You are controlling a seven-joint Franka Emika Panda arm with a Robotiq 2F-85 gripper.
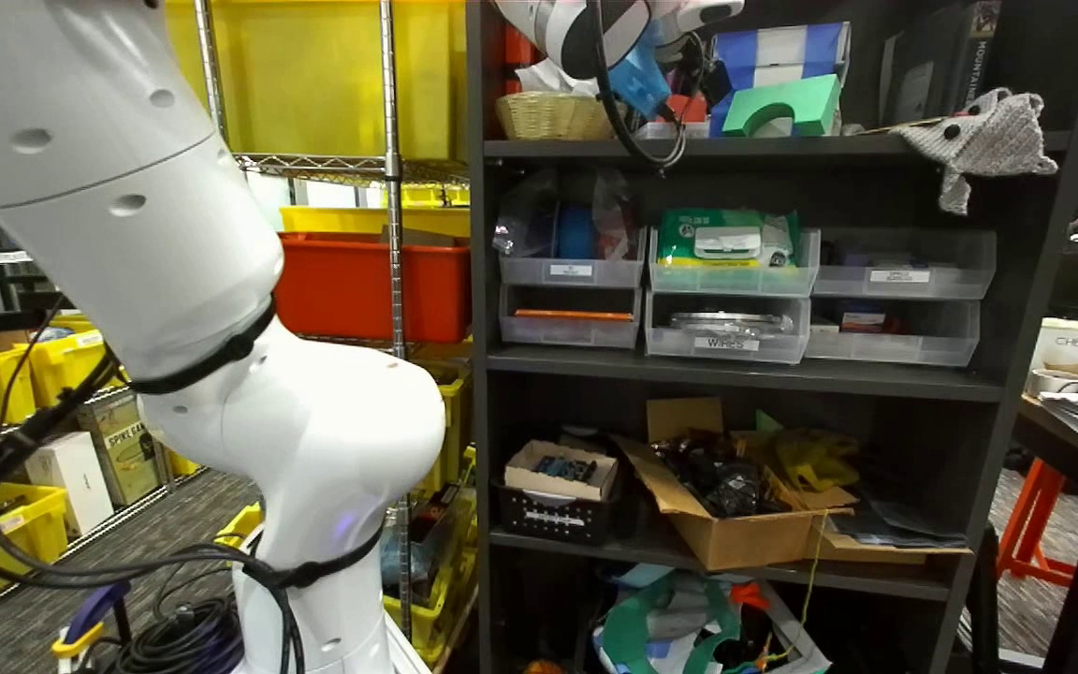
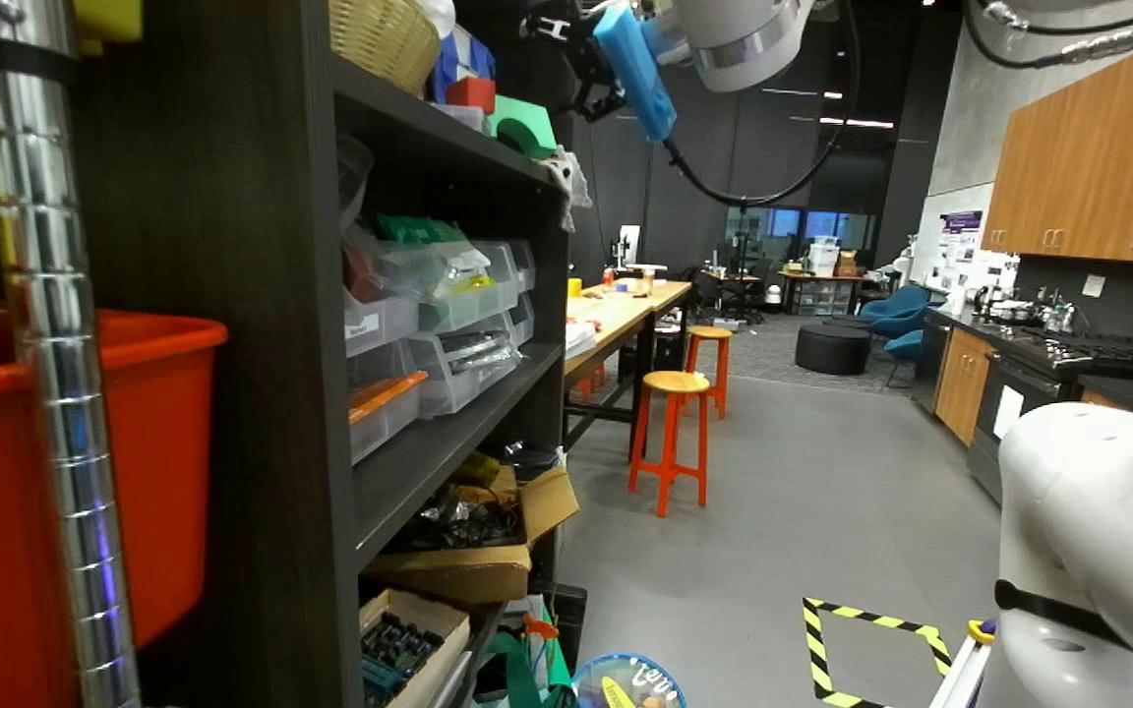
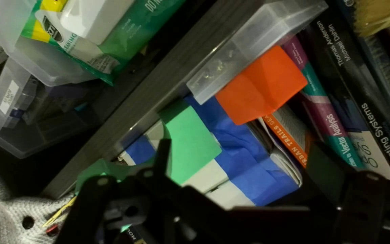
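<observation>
Room: gray floor (image 2: 773, 541) across lower center, wooden cabinets (image 2: 1088, 157) upper right, in exterior view. Dark shelf unit (image 1: 745, 376) in both exterior views; top shelf board (image 3: 141, 109) runs diagonally through wrist view. Same view: books (image 3: 374, 108) at right; gripper (image 3: 240, 152) along bottom, fingers (image 3: 163, 156) apart; blue-and-white box (image 3: 249, 169) center; gray knitted toy (image 3: 15, 217) lower left, hanging over board edge in both exterior views; clear bin (image 3: 254, 44) upper center-right; green arched block (image 3: 191, 145), nearest gripper, center, partly behind one finger; orange-red block (image 3: 262, 84) at bin, inside or beside cannot tell.
</observation>
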